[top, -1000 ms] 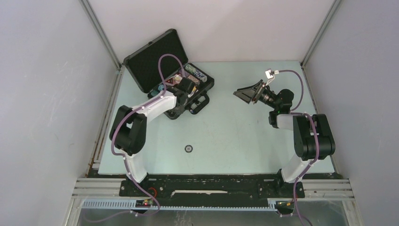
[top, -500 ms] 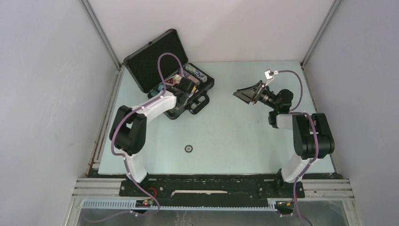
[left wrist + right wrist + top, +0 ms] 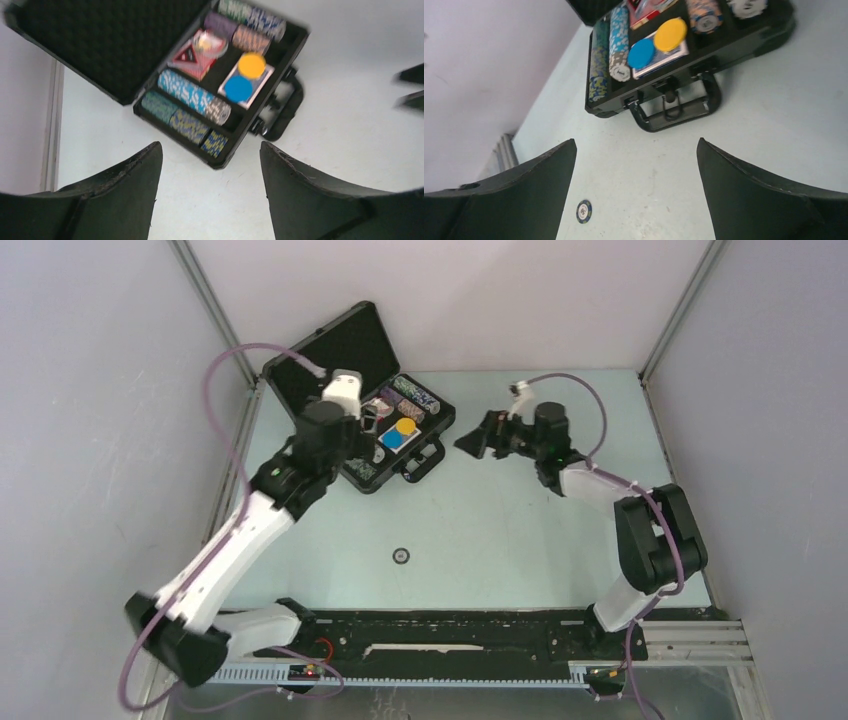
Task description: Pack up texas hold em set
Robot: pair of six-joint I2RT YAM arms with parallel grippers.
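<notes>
- Black case [image 3: 330, 355] sits open at the upper left of the table [image 3: 520, 540], with its long side running slantwise.
- One loose chip [image 3: 401, 556] lies flat on the table, low in the middle of the top view, well apart from the case.
- Left gripper [image 3: 211, 145] hangs near the case, fingers spread, holding nothing.
- Right gripper [image 3: 636, 142] is spread wide and empty too. In its own view the chip lies down and to the left, so this arm looks the nearer one.
</notes>
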